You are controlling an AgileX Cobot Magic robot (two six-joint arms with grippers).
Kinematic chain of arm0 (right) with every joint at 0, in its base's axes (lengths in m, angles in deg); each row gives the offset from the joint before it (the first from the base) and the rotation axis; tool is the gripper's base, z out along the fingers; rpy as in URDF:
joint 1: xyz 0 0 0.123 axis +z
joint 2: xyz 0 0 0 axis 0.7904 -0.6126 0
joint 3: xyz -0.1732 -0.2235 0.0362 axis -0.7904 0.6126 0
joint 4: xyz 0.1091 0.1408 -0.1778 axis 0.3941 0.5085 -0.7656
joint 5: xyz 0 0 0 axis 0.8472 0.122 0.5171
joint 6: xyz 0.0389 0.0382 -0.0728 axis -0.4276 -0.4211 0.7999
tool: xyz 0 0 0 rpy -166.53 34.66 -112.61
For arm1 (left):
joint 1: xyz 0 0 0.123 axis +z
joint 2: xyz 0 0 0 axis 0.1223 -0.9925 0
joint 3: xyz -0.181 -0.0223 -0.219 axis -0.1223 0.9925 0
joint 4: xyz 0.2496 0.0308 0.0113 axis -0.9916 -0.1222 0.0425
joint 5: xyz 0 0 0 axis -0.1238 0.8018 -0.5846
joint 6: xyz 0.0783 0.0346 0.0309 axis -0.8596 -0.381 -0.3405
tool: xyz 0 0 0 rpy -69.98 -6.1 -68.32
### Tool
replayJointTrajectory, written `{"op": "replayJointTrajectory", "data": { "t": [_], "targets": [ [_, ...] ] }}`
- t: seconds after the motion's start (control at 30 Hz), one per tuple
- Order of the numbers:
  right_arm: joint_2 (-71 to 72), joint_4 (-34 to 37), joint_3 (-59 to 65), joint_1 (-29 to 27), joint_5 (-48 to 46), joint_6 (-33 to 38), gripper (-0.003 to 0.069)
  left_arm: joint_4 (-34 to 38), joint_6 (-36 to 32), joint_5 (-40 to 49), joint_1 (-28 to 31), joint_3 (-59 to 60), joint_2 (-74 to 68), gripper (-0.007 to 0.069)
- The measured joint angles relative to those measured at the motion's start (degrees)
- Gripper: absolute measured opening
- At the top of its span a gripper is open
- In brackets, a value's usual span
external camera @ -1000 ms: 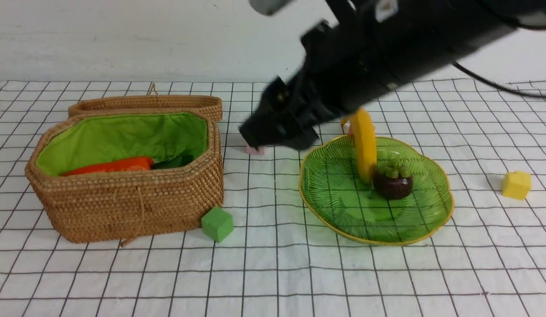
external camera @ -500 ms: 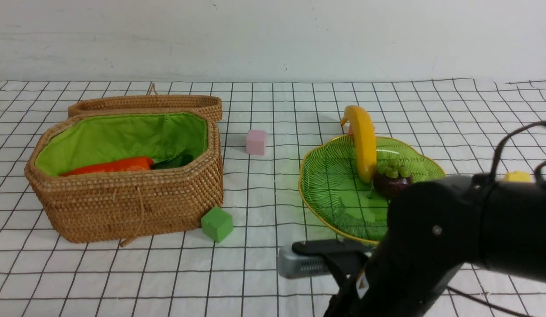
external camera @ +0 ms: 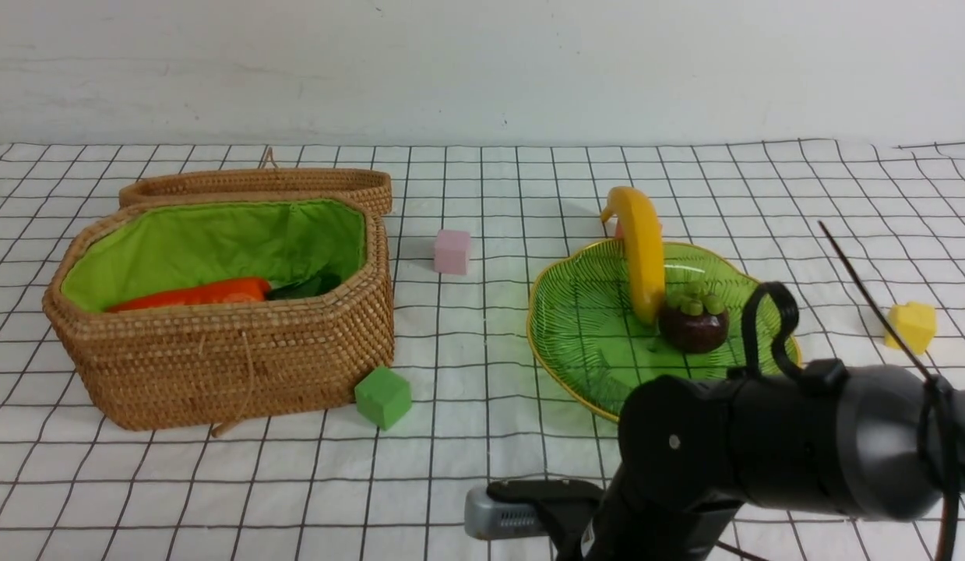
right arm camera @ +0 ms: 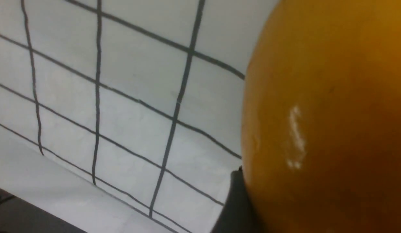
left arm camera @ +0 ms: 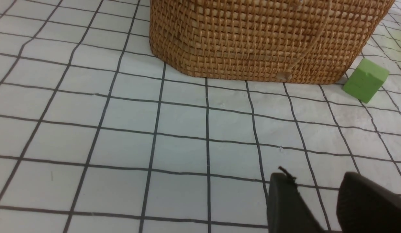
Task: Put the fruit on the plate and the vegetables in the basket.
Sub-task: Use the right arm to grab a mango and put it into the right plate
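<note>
- Counter (external camera: 482,483), covered in white grid cloth, is carrying everything.
- Right arm (external camera: 801,460) is filling the 5 o'clock corner of the front view and is hiding the plate's near rim. Its end effector is lying below the frame there.
- Basket (external camera: 233,366) is sitting at 9 o'clock on the counter, open, with its green lining showing. Its lid (external camera: 256,183) is lying against its 12 o'clock side.
- Plate (external camera: 575,327) is sitting at 3 o'clock, well apart from the basket.
- Mango (right arm camera: 323,123) is filling half the right wrist view, over the cloth. One dark finger (right arm camera: 235,204) of the right end effector is pressing against it. The other finger is hidden, so cannot tell if it is gripping.
- Carrot (external camera: 194,294) is lying inside the basket, with dark green leaves at its 3 o'clock end.
- Banana (external camera: 644,249) is resting across the plate's 12 o'clock rim, its far tip sticking out beyond it.
- Left end effector (left arm camera: 317,194) is hovering over bare cloth at the basket's 6 o'clock, fingers parted and gripping nothing.
- Mangosteen (external camera: 692,323) is sitting on the plate, touching the banana's near end.
- Green cube (external camera: 383,396) is sitting just beside the basket's 5 o'clock corner.
- Yellow cube (external camera: 910,326) is sitting at the plate's 3 o'clock.
- Pink cube (external camera: 452,251) is sitting between the basket and the plate, toward 12 o'clock.
</note>
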Motion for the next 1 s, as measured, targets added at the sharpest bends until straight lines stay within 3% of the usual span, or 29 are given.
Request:
{"op": "replayJointTrajectory", "data": {
  "t": [0.2, 0.3, 0.43, 0.57, 0.93, 1.0],
  "targets": [
    [5.81, 2.00, -1.83, -2.61, 0.41, 3.02, 0.0561, 0.00, 0.00, 0.00, 0.00, 0.00, 0.00, 0.0238],
    [9.18, 0.75, -6.68, -8.55, 1.18, 3.16, 0.0561, 0.00, 0.00, 0.00, 0.00, 0.00, 0.00, 0.0238],
    [8.07, -6.85, -15.53, -19.79, 8.11, 4.43, 0.0561, 0.00, 0.00, 0.00, 0.00, 0.00, 0.00, 0.0238],
    [2.03, -8.40, -20.82, -26.01, 13.93, 4.62, 0.0561, 0.00, 0.00, 0.00, 0.00, 0.00, 0.00, 0.0238],
    [-10.92, -8.17, -25.13, -27.05, 16.20, 8.62, 0.0563, 0.00, 0.00, 0.00, 0.00, 0.00, 0.00, 0.0238],
    [-10.53, -8.17, -25.24, -27.05, 16.51, 8.71, 0.0609, 0.00, 0.00, 0.00, 0.00, 0.00, 0.00, 0.0238]
  ]
}}
